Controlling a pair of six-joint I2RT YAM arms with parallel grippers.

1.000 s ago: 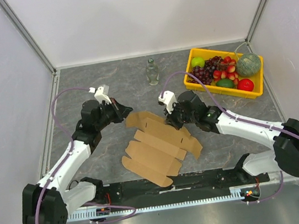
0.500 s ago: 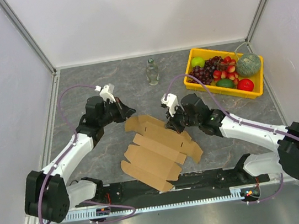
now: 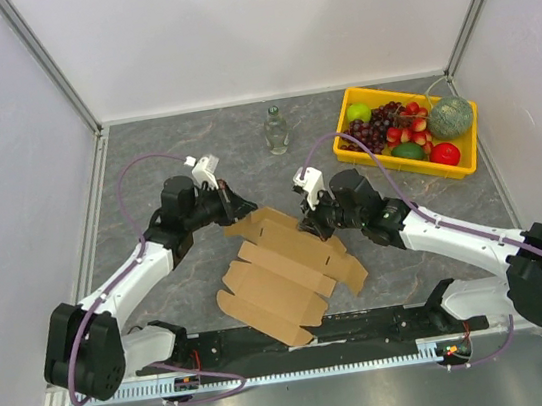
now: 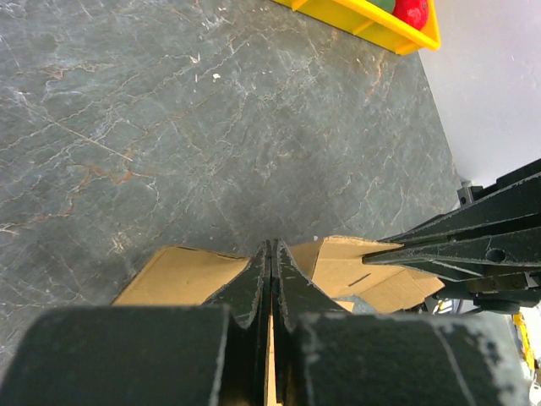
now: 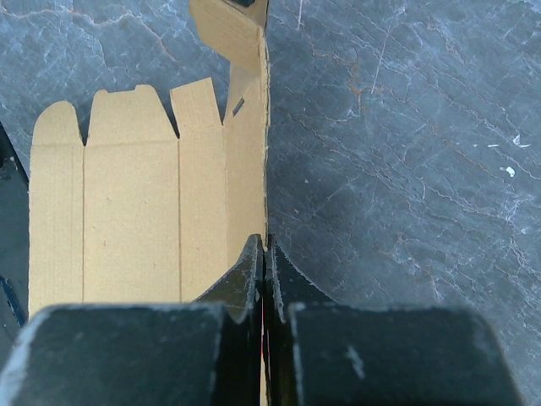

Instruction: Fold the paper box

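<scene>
The paper box is a flat brown die-cut sheet lying mid-table between the arms. My left gripper is shut, with its tips at the sheet's far corner flap. In the left wrist view the shut left gripper stands over the cardboard, which shows on both sides of it. My right gripper is also shut and rests at the sheet's far right edge. In the right wrist view the box lies left of the right gripper, and its edge runs straight up from the slit between the fingers. A far flap stands raised.
A yellow tray of fruit sits at the back right. A small glass bottle stands at the back centre. White walls close in three sides. The right arm's black fingers reach into the left wrist view.
My left gripper has travelled right and slightly nearer, up to the sheet's far corner. The sheet has slid a little toward the near-left. The right gripper has turned slightly at the edge.
</scene>
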